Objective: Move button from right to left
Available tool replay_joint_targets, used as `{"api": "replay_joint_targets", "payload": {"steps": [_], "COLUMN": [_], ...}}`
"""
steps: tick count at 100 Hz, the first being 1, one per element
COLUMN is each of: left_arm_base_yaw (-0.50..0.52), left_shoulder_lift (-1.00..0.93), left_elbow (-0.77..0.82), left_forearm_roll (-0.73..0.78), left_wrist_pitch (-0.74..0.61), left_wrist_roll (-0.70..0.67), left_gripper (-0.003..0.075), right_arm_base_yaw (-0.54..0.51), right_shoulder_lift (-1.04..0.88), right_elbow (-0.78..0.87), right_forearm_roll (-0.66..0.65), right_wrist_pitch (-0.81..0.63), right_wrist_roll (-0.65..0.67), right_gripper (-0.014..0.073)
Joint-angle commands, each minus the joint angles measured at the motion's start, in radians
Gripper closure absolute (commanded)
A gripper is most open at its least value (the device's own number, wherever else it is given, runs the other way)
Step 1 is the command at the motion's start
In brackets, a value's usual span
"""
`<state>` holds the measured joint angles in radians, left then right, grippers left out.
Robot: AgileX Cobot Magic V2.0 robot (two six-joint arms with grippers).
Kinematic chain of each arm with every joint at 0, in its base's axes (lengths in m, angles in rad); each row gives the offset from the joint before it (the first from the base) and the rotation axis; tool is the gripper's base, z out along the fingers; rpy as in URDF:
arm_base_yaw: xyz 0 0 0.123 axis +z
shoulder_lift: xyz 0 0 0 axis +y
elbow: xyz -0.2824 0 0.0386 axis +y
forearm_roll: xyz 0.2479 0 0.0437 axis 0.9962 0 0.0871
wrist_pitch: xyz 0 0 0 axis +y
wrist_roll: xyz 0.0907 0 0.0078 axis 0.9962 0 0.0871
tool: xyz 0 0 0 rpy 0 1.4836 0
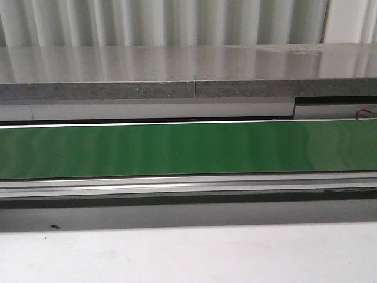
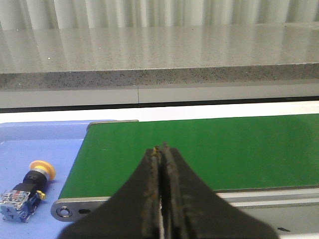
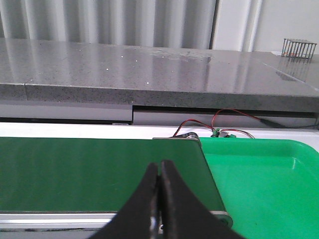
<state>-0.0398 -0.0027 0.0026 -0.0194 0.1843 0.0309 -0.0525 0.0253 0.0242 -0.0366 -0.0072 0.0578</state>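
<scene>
Resting button, both grippers closed

Lying on its side, the button [image 2: 26, 191] is seen on the blue tray [image 2: 30, 137] beside the green conveyor belt [image 2: 199, 149]. Left gripper [image 2: 162, 149] and right gripper [image 3: 159, 167] are clenched, empty. Jaws should be opened before any grasp is attempted.

**Both end effectors closed and empty**

The left end effector [image 2: 162, 149] has its two dark fingers pressed together along their length, with nothing between them. The right end effector [image 3: 159, 167] is likewise closed, fingertips meeting, holding nothing. Neither arm appears in the front view.
</scene>
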Motion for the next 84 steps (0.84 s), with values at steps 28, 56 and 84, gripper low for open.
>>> {"api": "replay_joint_targets", "payload": {"steps": [28,56,84], "left_arm_base_yaw": [0.002,0.002,0.002], "left_shoulder_lift": [-0.029,-0.029,-0.029], "left_elbow": [0.04,0.04,0.04], "left_forearm_roll": [-0.01,-0.01,-0.01], "left_wrist_pitch": [-0.074,-0.074,-0.074], "left_wrist_roll": [-0.009,-0.009,-0.009], "left_gripper": [0.0741,0.0741,0.0741], "right_arm_base_yaw": [-0.002,-0.002,-0.002], "right_shoulder_lift": [-0.055,-0.055,-0.055], "right_elbow": [-0.018,-0.018,-0.018], "right_forearm_roll": [-0.01,-0.01,-0.01], "right_wrist_pitch": [0.002,0.002,0.002], "right_wrist_roll": [0.003,0.003,0.003], "right_gripper": [0.066,0.066,0.066]}}
